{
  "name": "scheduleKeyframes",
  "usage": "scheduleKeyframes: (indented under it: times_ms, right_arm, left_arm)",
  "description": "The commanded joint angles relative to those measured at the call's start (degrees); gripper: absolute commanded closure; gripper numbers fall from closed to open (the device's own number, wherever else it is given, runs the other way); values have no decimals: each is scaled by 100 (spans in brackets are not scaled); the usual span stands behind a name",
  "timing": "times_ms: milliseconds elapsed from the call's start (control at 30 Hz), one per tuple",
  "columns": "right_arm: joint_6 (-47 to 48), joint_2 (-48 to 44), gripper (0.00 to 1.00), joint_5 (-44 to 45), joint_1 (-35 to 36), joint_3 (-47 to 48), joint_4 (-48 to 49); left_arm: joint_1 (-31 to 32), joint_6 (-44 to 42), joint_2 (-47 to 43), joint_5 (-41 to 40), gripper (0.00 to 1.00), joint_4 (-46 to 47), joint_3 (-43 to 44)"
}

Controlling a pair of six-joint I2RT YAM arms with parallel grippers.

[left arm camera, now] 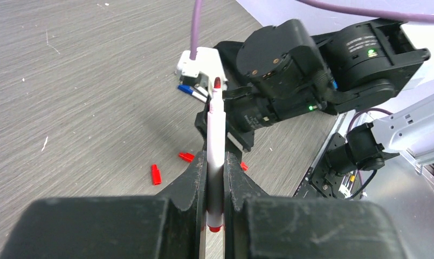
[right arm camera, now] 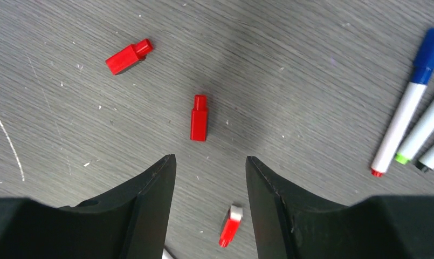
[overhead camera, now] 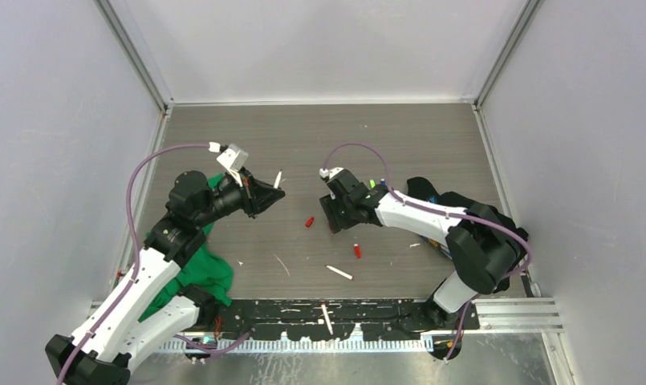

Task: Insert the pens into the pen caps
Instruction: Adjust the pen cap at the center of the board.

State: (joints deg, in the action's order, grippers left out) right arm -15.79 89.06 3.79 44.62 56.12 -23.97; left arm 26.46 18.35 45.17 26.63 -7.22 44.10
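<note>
Left claw (left arm camera: 215, 178) is closed on a red-tipped pen (left arm camera: 215, 135), uncapped and held above the bench (overhead camera: 400, 136). At centre, a red cap (right arm camera: 199, 117) and a second red cap (right arm camera: 128, 56) lie loose, with a loose white pen (overhead camera: 339, 273) nearby. Right claw (right arm camera: 210, 162) is open and empty, directly over the first cap. At far right, a blue-capped pen (right arm camera: 406, 113) appears finished. Judged partway: several pairings remain.

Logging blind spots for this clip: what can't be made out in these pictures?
1. Right wrist view: lime-tipped white marker barrel, cut off by the frame's right edge.
2. Right wrist view: small red-and-white piece near the open right gripper, too blurred to identify.
3. Top view: tip colour of the thin white pen in the left gripper, too small.
</note>
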Motion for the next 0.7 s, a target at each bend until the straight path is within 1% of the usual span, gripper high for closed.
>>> scheduleKeyframes:
  times_ms: [0,267,500,667]
  right_arm:
    - [477,213,44,-126,107,302,403]
    - [476,908,44,256,437,572,427]
    - [305,1266,44,1151,513,689,155]
    - [153,1463,45,1581,505,724,-47]
  left_arm:
    - [-35,-120,-61,82,100,142,251]
    - [-32,-130,-77,114,100,124,284]
    - [-36,-128,-155,105,100,125,279]
    - [-41,-151,-212,66,100,109,269]
